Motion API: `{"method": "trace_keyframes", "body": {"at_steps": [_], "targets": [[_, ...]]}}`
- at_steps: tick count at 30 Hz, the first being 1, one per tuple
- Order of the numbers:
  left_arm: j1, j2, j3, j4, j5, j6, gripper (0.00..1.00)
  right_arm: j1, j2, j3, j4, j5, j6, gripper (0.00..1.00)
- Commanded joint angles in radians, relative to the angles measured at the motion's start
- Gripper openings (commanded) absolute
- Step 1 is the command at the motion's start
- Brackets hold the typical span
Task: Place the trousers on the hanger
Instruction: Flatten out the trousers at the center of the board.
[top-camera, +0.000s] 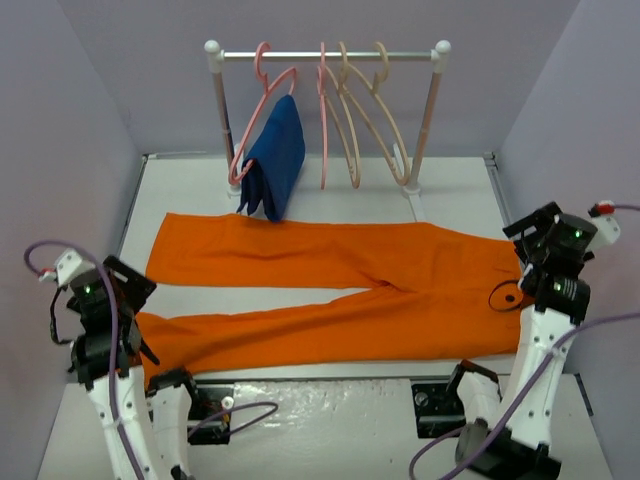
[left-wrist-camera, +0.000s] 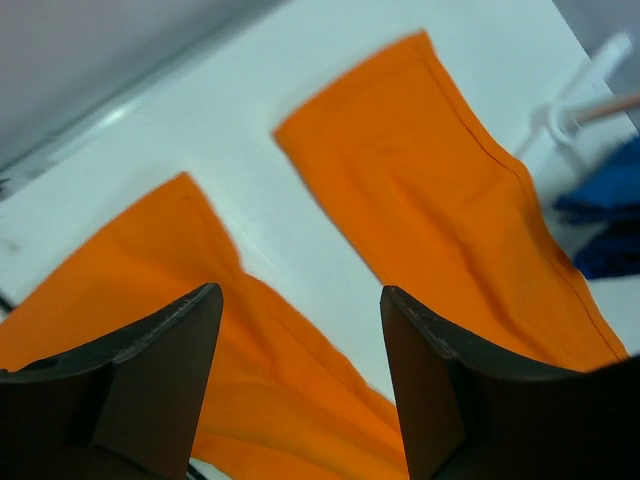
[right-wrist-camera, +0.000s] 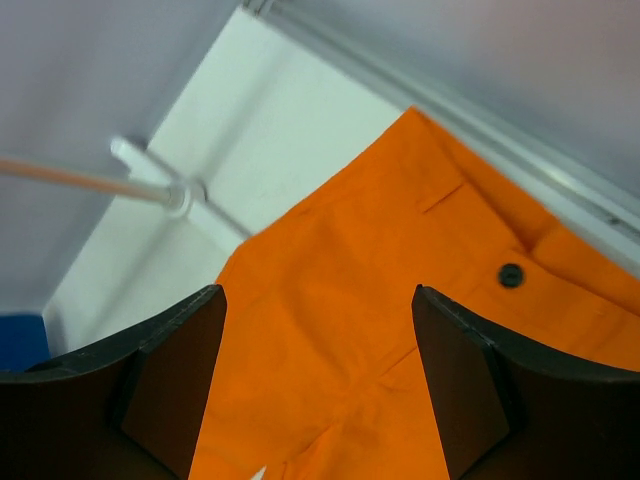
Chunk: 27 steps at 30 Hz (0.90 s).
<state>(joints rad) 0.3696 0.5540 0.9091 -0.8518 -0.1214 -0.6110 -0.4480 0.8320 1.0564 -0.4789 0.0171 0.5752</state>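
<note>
Looking down, your trousers (top-camera: 330, 290) lie flat across the table (top-camera: 440, 190). Your left gripper (left-wrist-camera: 300, 300) hangs over the leg cuffs and your right gripper (right-wrist-camera: 318, 300) over the waistband. Both have their jaws spread, gripping nothing. The hanger (top-camera: 382, 70) is up on the rail (top-camera: 300, 55) behind.

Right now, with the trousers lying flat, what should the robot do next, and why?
Probably lower both claws to the trousers, to grip and fold them. The trousers lie flat on the table; both claws hang open above them, empty.
</note>
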Motion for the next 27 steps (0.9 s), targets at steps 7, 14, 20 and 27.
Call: {"method": "trace_keyframes", "body": {"at_steps": [7,14,20,27], "targets": [[-0.285,0.482,0.036,0.334,0.210,0.040,0.61,0.250,0.332,-0.142,0.244,-0.046,-0.075,0.71],[-0.344,0.909,0.088,0.452,0.140,-0.100,0.61,0.265,0.580,-0.189,0.391,-0.012,-0.074,0.71],[-0.311,1.093,0.042,0.501,0.105,-0.207,0.61,0.242,0.786,-0.212,0.474,-0.007,-0.046,0.71],[-0.178,1.039,-0.137,0.554,0.112,-0.310,0.59,0.183,1.002,-0.140,0.562,-0.067,-0.021,0.72]]}}
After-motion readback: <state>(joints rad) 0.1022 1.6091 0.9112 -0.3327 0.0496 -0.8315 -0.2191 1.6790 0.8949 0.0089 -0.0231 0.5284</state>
